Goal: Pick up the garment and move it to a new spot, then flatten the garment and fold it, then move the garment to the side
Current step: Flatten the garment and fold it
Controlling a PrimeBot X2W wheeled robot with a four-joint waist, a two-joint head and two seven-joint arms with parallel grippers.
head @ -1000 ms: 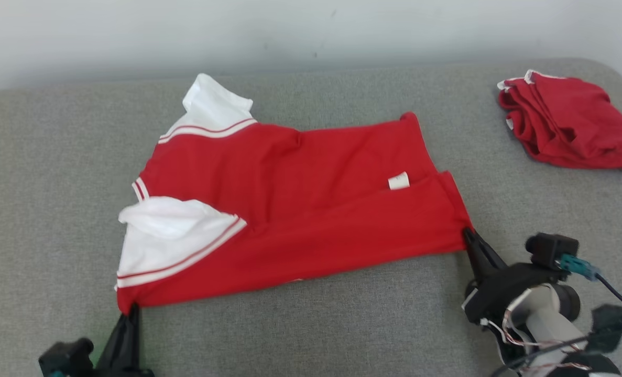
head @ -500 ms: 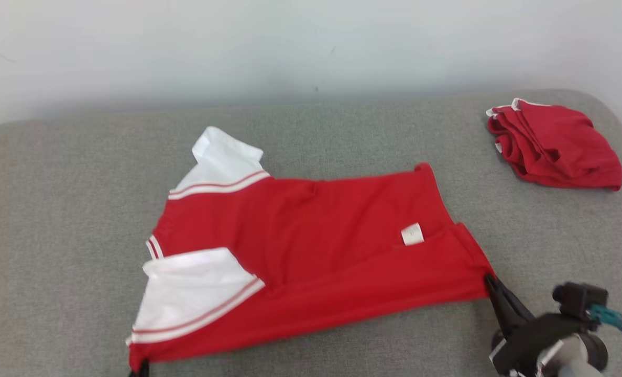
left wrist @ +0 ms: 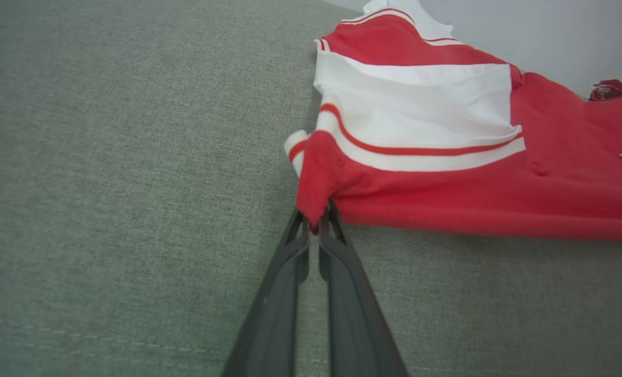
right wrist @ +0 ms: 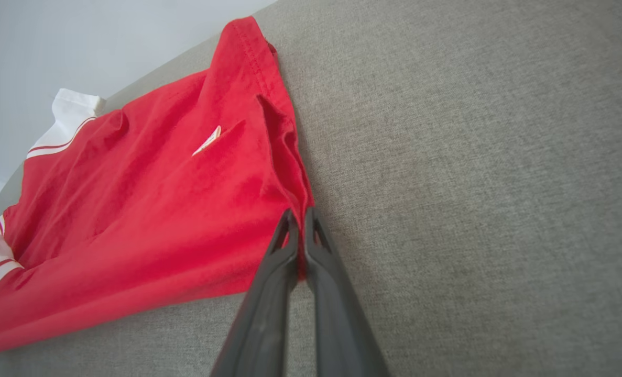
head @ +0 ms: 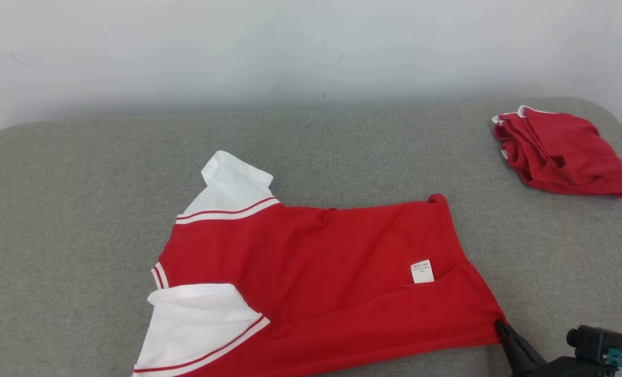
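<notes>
A red garment (head: 321,283) with white sleeves lies spread and folded lengthwise on the grey cushion (head: 80,199); a small white label shows on it near its right end. My right gripper (head: 501,327) is shut on the garment's near right corner (right wrist: 300,209), its fingers (right wrist: 321,272) pinching the hem. My left gripper (left wrist: 315,222) is shut on the garment's near left corner (left wrist: 316,178), just below the white sleeve (left wrist: 421,115). The cloth between the two corners runs fairly straight along the near edge.
A second red garment (head: 562,154) lies bunched at the far right of the cushion, also seen as a red scrap (left wrist: 620,91) in the left wrist view. A pale wall (head: 290,47) rises behind the cushion. Bare grey fabric stretches left and beyond the shirt.
The head camera has tilted up, so the whole scene sits lower in view. Both grippers keep their hold on the garment's near corners, and the garment appears drawn nearer along the cushion.
</notes>
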